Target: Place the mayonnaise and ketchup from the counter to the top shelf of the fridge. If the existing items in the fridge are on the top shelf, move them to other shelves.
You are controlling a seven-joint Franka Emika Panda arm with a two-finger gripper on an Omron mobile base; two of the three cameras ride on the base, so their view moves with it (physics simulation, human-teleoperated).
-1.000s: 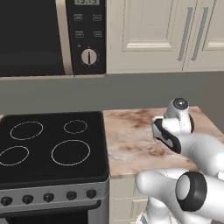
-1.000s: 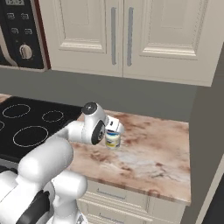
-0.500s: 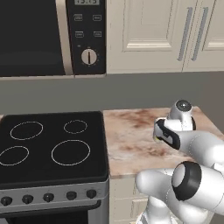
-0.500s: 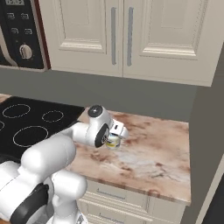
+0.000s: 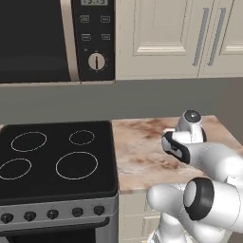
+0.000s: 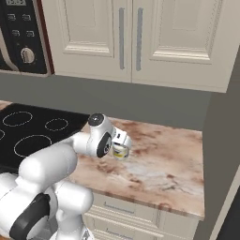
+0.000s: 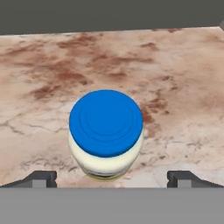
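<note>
The mayonnaise [image 7: 106, 124] is a pale jar with a blue lid, upright on the marble counter [image 7: 175, 65]. In the hand view it stands between the two dark fingertips [image 7: 41, 178], seen from above. My gripper [image 7: 112, 177] is open, its jaws wide on either side of the jar and not touching it. From the right base view the gripper [image 6: 121, 142] hangs just over the jar [image 6: 120, 152] near the counter's middle. The ketchup and the fridge shelves are out of view.
A black stovetop [image 5: 52, 159] lies left of the counter, with a microwave [image 5: 57, 38] above it. Cream wall cabinets [image 6: 136, 37] hang over the counter. A tall grey panel [image 6: 220, 140] bounds the counter's right end. Bare marble [image 6: 168, 164] spreads right of the jar.
The arm's elbow has swung a little and the hand has settled slightly closer over the jar. The jar has not moved and the jaws stay open.
</note>
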